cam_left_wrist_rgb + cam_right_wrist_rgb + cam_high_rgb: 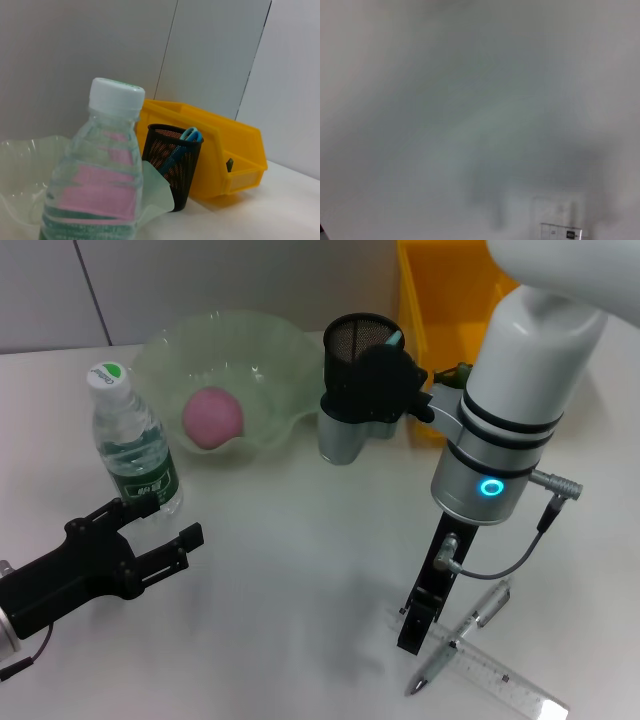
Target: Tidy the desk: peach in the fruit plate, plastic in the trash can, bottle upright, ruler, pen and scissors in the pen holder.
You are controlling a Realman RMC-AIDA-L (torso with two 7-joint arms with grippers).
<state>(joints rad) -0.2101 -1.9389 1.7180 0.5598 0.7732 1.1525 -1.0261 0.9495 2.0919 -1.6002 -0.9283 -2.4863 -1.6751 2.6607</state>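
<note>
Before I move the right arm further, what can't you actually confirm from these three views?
- Ruler, right wrist view: only a corner, cut by the edge.
- Yellow bin, head view: arm hides its inside.
- Pen holder, left wrist view: mesh obscures the blue item.

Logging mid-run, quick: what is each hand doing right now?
Left hand: open, empty, beside the upright water bottle.
Right hand: down at the pen and ruler; cannot tell if it is open or holding anything.
</note>
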